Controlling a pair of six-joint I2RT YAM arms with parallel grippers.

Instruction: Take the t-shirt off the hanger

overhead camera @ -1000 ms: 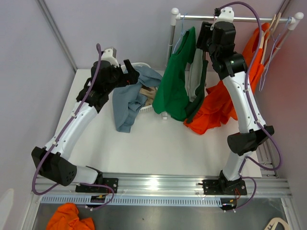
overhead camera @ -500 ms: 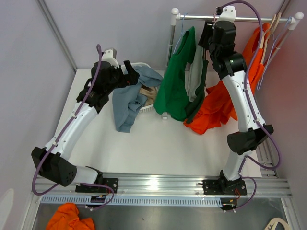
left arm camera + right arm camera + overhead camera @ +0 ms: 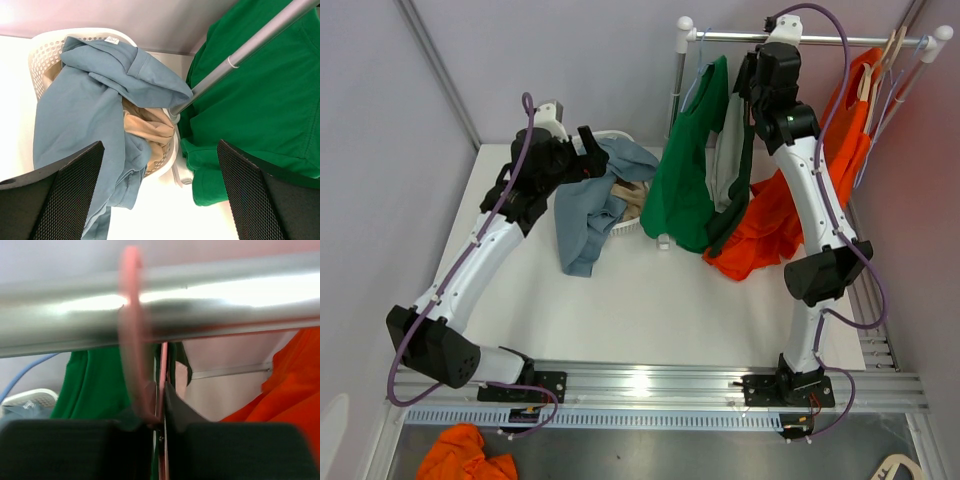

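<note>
A pink hanger (image 3: pixel 132 330) hooks over the metal rail (image 3: pixel 225 305). My right gripper (image 3: pixel 161 422) is shut on the hanger's thin neck just below the hook. In the top view that gripper (image 3: pixel 752 80) is up at the rail (image 3: pixel 840 40), above a dark green t-shirt (image 3: pixel 738 170) with a pale inside that hangs from the hanger. A brighter green t-shirt (image 3: pixel 685 170) hangs beside it on a blue hanger. My left gripper (image 3: pixel 595 155) stands open over the basket, with nothing between its fingers (image 3: pixel 75 175).
A white basket (image 3: pixel 45 50) holds a blue shirt (image 3: pixel 95 100) and tan cloth (image 3: pixel 147 125). The rack's post (image 3: pixel 240 55) crosses the green shirt (image 3: pixel 260 110). Orange garments (image 3: pixel 770 225) hang and trail at the right. Empty hangers (image 3: pixel 890 60) sit at the rail's right end.
My right gripper has closed onto the pink hanger's neck and shifted slightly left along the rail. The left arm has not moved.
</note>
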